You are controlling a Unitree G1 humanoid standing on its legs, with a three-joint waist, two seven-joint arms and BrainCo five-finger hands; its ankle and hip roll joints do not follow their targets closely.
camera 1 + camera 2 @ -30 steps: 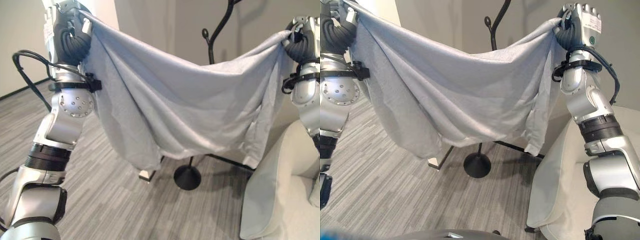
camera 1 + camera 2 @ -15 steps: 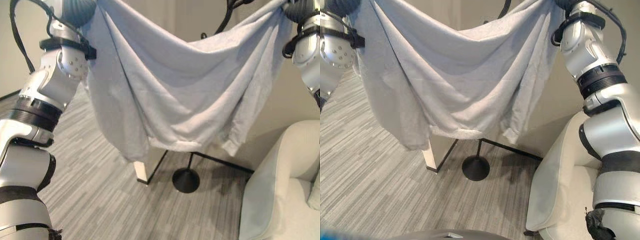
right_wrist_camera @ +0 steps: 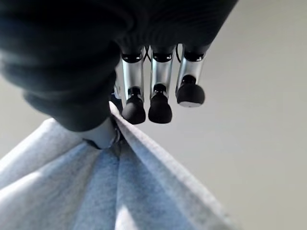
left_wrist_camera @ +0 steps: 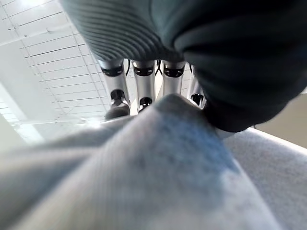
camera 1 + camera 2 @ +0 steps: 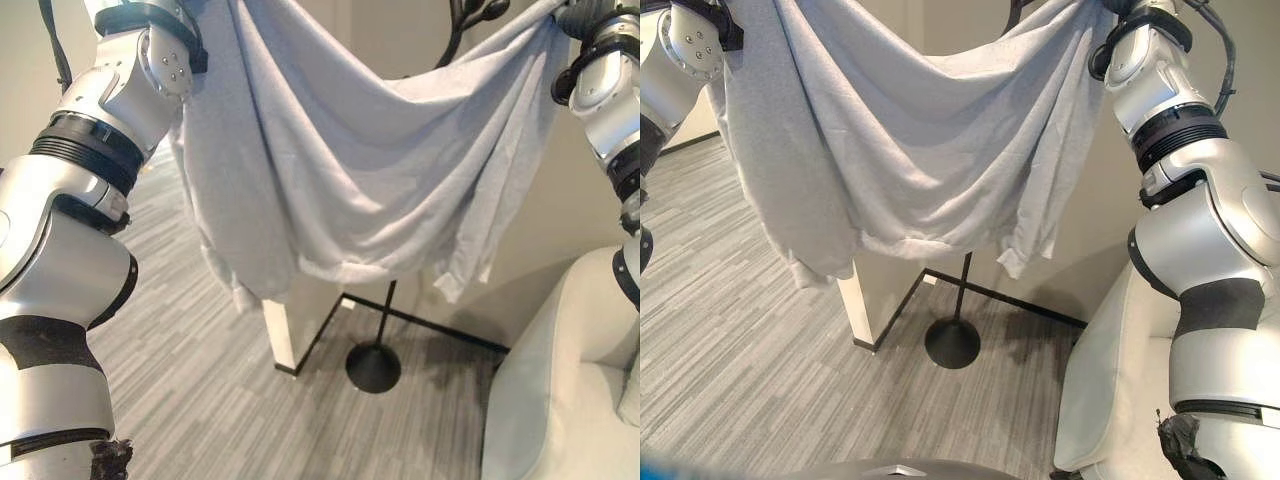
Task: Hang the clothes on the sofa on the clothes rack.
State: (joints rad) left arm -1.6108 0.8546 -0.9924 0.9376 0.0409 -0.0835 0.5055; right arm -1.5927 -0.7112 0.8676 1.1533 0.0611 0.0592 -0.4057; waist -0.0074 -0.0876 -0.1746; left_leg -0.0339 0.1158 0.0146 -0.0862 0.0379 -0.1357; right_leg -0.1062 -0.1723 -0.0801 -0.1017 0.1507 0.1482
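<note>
A: Holding steady on the grey sweatshirt [image 5: 350, 190]. It hangs stretched between both raised arms, sagging in the middle, cuffs dangling well above the carpeted floor [image 5: 230, 400].

B: Grips?

A: Left hand [image 4: 144, 81]: the fingers [image 4: 115, 84] curl over a bunched edge of the cloth, pinched against the thumb side. Right hand [image 3: 158, 91]: the fingers [image 3: 160, 108] are bent down, the fabric gathered and pinched just under the thumb. Both have hold of it.

B: What has changed?

A: Over the last second the garment has gone up. Both hands were in plain sight in the head views; now they sit at or past the top edge, and the hem has risen clear of the rack's round base [image 5: 373, 367]. The whole picture has also shifted, so part of that is the head moving.

B: And the rack?

A: The black clothes rack [image 5: 462, 30] stands directly behind the cloth, its curled hooks at about the level of the right-hand corner. The cream sofa [image 5: 560, 390] is off to the right.

B: Meaning?

A: Lift looks about done, I'd judge. What remains is bringing a shoulder or the collar over a hook, then letting go. Risk: the sagging middle snags a lower hook first.
</note>
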